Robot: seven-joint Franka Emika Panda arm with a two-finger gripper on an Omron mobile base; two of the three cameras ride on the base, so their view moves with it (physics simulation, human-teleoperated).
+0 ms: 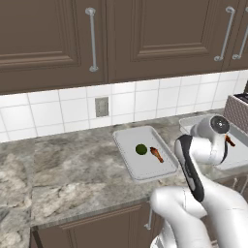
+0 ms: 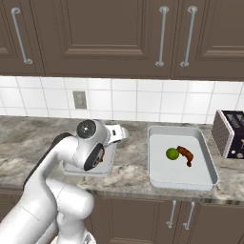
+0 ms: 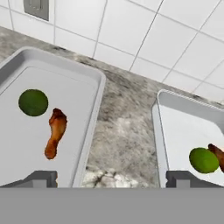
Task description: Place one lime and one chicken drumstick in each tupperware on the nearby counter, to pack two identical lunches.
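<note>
Both lunches look packed. On the worktop (image 1: 72,164) stand two pale tubs side by side, just apart, with a strip of bare stone between them. The left tub (image 3: 94,87) holds a lime (image 3: 33,102) and a drumstick (image 3: 55,132) lying near each other, close but apparently not touching. The right tub (image 3: 164,127) holds its own lime (image 3: 204,160) with a second drumstick (image 3: 217,154) right against it, partly cut off at the edge of the hand view. The right base view shows that pair clearly inside the right tub.

The gripper (image 3: 111,178) hangs above the gap between the tubs, fingertips (image 3: 41,178) spread wide and empty.

By my judgement nothing is left to load: each tub has one lime and one drumstick. At most, the arm needs to back away.
</note>
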